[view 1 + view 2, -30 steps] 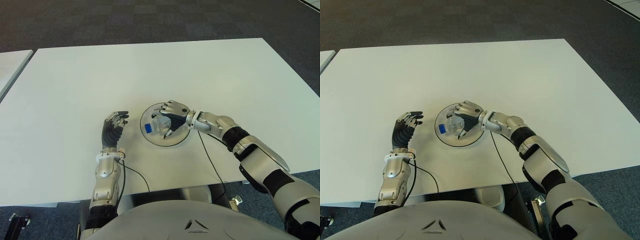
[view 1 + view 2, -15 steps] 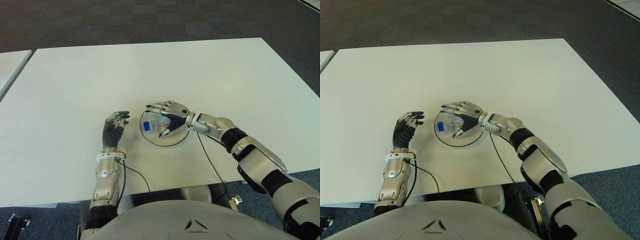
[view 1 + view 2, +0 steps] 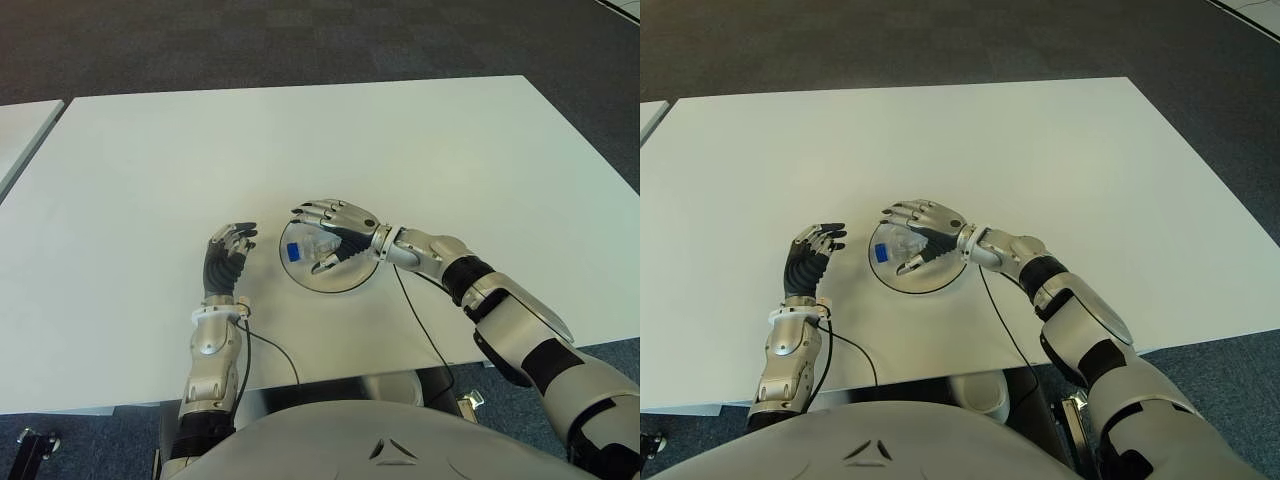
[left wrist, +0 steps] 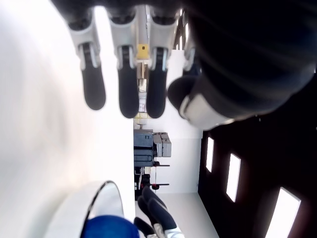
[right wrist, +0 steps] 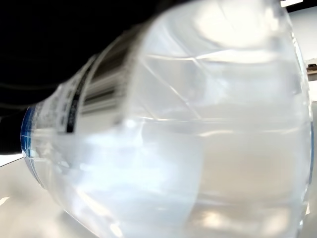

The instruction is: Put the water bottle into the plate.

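Note:
A clear water bottle (image 3: 312, 246) with a blue cap (image 3: 294, 253) lies on its side in the round white plate (image 3: 338, 287), cap pointing to my left. My right hand (image 3: 322, 232) hovers just over it, fingers spread above the bottle and thumb at its near side, holding nothing. Close up in the right wrist view, the bottle (image 5: 188, 129) fills the picture, its label showing. My left hand (image 3: 228, 252) shows on the table just left of the plate, fingers relaxed and empty; its wrist view catches the plate's rim (image 4: 106, 191) and the blue cap (image 4: 106, 229).
The white table (image 3: 300, 140) stretches wide beyond the plate. A thin black cable (image 3: 420, 320) runs from my right wrist toward the near edge, and another (image 3: 270, 345) trails from my left wrist. Dark carpet lies past the far edge.
My right hand's fingers have opened off the bottle and lifted slightly. The bottle has settled in the plate, a little further left. The left hand has not moved.

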You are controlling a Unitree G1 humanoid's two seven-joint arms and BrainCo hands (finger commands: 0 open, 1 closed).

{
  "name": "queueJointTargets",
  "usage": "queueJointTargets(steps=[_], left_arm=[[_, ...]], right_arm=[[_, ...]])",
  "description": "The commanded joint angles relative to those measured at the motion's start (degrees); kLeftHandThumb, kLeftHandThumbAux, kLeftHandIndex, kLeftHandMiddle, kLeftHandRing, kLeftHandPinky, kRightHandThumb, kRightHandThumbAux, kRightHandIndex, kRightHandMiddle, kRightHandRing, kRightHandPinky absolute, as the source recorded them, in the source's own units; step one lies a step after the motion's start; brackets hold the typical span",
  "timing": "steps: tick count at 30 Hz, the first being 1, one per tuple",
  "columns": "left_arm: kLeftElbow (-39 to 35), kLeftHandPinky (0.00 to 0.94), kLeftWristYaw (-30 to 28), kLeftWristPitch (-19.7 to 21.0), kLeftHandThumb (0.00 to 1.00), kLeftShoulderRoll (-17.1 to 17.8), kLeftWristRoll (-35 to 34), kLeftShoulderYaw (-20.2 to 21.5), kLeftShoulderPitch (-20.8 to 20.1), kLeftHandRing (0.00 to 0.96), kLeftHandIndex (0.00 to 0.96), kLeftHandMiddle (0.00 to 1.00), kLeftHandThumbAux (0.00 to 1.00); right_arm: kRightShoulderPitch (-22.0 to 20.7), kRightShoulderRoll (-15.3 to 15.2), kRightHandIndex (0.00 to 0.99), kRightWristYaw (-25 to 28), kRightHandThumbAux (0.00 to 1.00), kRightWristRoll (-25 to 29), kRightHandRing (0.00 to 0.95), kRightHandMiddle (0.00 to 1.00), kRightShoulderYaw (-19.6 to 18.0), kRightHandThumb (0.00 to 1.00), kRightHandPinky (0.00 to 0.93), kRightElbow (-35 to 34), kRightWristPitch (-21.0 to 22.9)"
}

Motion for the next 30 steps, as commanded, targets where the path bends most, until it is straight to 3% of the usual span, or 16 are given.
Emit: queueJointTargets(steps=[1, 12, 20, 25, 26, 30], left_arm=[[-0.2, 0.367, -0.7, 0.4, 0.704, 0.2, -0.2, -0.1, 0.2, 0.341, 0.411, 0.339, 0.721], [-0.2, 0.368, -0.3, 0.2, 0.703, 0.3, 0.6, -0.3, 0.3, 0.342, 0.412, 0.344, 0.721], [-0.7, 0.379, -0.1, 0.7, 0.704, 0.1, 0.8, -0.2, 0.6, 0.348, 0.412, 0.348, 0.721], [-1.1, 0.381, -0.2, 1.2, 0.704, 0.0, 0.5, -0.2, 0.8, 0.348, 0.412, 0.345, 0.721], [-1.3, 0.376, -0.1, 1.3, 0.703, -0.1, 0.6, -0.2, 0.9, 0.346, 0.411, 0.343, 0.721], [-1.6, 0.366, 0.0, 1.5, 0.702, -0.1, 0.8, -0.3, 1.0, 0.339, 0.412, 0.338, 0.721]], right_arm=[[2.7, 0.3, 0.000, 1.9, 0.187, -0.8, 0.000, 0.000, 1.5, 0.289, 0.000, 1.3, -0.3], [3.4, -0.2, 0.000, 3.3, 0.163, 2.0, 0.000, 0.000, -0.8, 0.260, 0.000, -0.4, 0.1], [6.0, -1.8, 0.000, 4.1, 0.186, 7.8, 0.000, 0.000, -6.8, 0.249, 0.000, -6.4, 0.6], [8.5, -1.5, 0.000, 0.4, 0.201, 9.5, 0.000, 0.000, -10.2, 0.261, 0.000, -8.4, 1.3], [9.8, -1.9, 0.000, -2.9, 0.212, 10.0, 0.000, 0.000, -12.0, 0.272, 0.000, -9.5, 1.0], [13.4, -2.3, 0.000, -10.2, 0.363, 11.5, 0.000, 0.000, -16.7, 0.296, 0.000, -12.8, -0.1]])
